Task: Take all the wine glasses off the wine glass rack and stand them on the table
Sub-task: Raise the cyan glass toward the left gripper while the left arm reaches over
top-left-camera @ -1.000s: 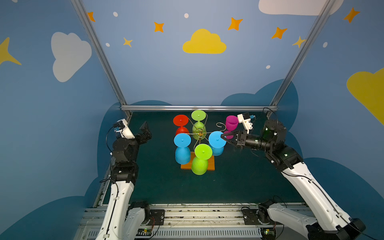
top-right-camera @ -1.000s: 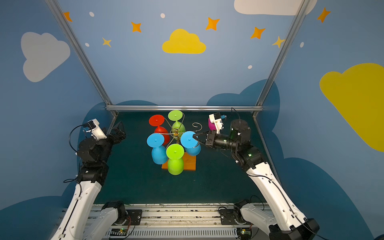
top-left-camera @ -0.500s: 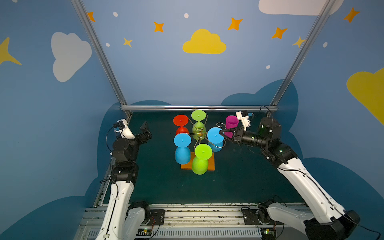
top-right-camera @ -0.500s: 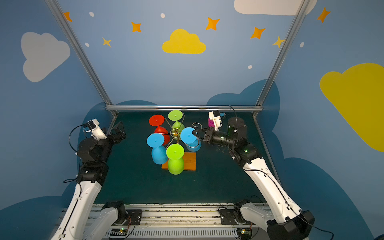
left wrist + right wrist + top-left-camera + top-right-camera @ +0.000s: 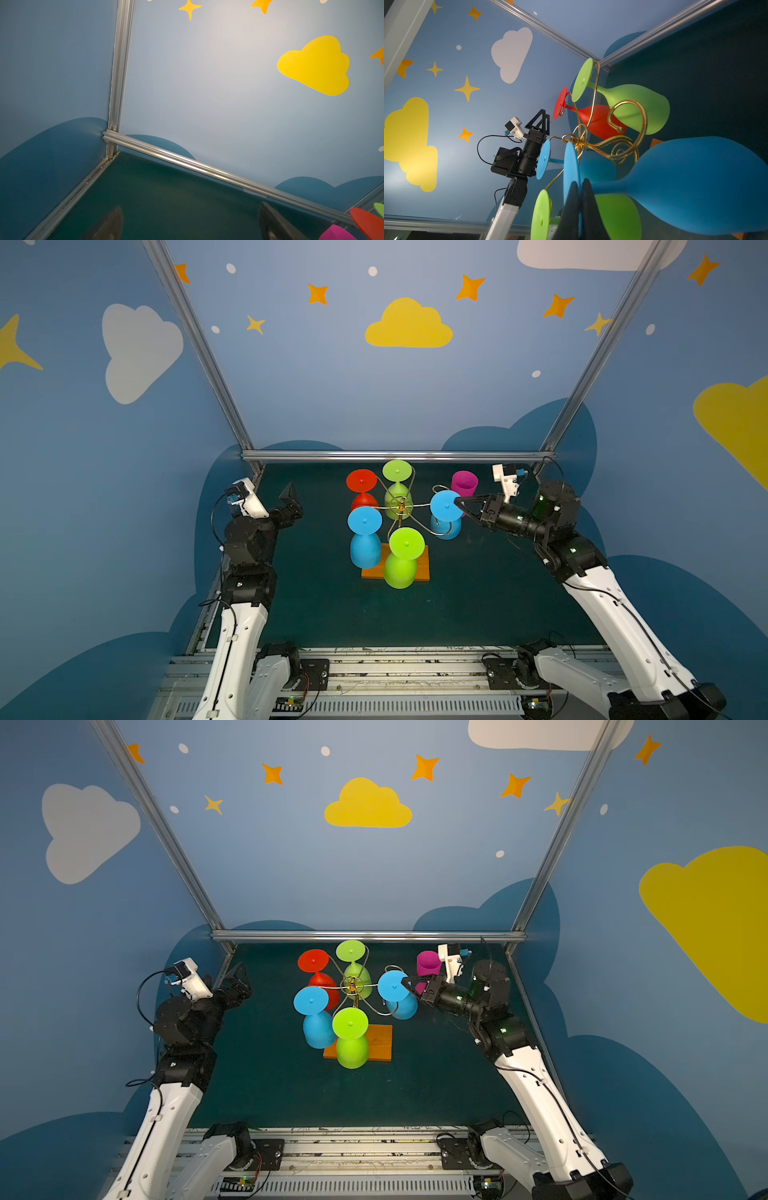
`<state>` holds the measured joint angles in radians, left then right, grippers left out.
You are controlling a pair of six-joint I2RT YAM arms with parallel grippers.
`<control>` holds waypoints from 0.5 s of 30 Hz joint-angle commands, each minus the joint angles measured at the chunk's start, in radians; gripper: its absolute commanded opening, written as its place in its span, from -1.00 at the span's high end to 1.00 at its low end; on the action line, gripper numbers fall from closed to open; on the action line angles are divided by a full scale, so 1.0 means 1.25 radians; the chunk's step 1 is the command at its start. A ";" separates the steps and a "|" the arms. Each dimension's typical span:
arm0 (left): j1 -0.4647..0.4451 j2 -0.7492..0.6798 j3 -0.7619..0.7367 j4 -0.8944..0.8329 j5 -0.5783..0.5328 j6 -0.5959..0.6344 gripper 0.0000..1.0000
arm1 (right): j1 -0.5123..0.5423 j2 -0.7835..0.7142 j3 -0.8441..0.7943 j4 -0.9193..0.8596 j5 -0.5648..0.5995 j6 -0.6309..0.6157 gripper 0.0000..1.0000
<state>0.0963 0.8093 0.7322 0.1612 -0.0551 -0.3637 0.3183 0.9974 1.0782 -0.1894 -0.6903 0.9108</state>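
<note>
The wine glass rack (image 5: 401, 510) is gold wire on an orange wooden base (image 5: 420, 568). It carries several upside-down glasses. My right gripper (image 5: 457, 502) is shut on the foot rim of the blue wine glass (image 5: 445, 507) at the rack's right side. In the right wrist view the two black fingers (image 5: 588, 199) pinch the blue foot disc, and the glass (image 5: 695, 187) runs beside a scroll-tipped wire arm (image 5: 623, 153). Whether its stem is clear of that arm I cannot tell. My left gripper (image 5: 293, 502) stays open at the far left, holding nothing (image 5: 191, 224).
A red glass (image 5: 361, 481), two green glasses (image 5: 397, 470) (image 5: 407, 543) and another blue one (image 5: 365, 520) hang on the rack. A magenta glass (image 5: 464, 483) stands upright on the green mat behind my right gripper. An aluminium rail (image 5: 395, 456) bounds the back.
My right gripper, still shut on the blue glass's foot, has moved slightly rightward and away from the rack's post, taking the glass along. The left arm has not moved.
</note>
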 commanded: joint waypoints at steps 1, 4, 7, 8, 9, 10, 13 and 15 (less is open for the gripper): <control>0.003 -0.011 0.001 0.005 0.010 -0.002 -0.99 | -0.026 -0.056 -0.009 -0.042 0.005 -0.025 1.00; 0.005 -0.004 0.026 -0.001 0.048 -0.012 -0.97 | -0.055 -0.095 -0.008 -0.094 0.017 -0.057 1.00; 0.005 0.012 0.079 -0.021 0.125 -0.051 -0.95 | -0.087 -0.113 0.018 -0.145 0.024 -0.099 1.00; 0.005 0.020 0.099 -0.026 0.164 -0.066 -0.92 | -0.094 -0.115 0.036 -0.170 0.032 -0.119 1.00; 0.005 0.032 0.126 -0.033 0.216 -0.083 -0.87 | -0.099 -0.116 0.059 -0.192 0.044 -0.143 1.00; 0.005 0.046 0.156 -0.042 0.286 -0.101 -0.81 | -0.103 -0.116 0.080 -0.203 0.057 -0.162 1.00; 0.001 0.095 0.250 -0.059 0.452 -0.161 -0.66 | -0.109 -0.111 0.134 -0.198 0.080 -0.199 1.00; -0.009 0.127 0.301 -0.045 0.539 -0.206 -0.57 | -0.109 -0.099 0.175 -0.195 0.092 -0.232 1.00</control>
<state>0.0963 0.9352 1.0370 0.0986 0.3721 -0.5243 0.1856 0.8711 1.2182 -0.4332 -0.6125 0.7143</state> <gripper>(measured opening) 0.799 0.054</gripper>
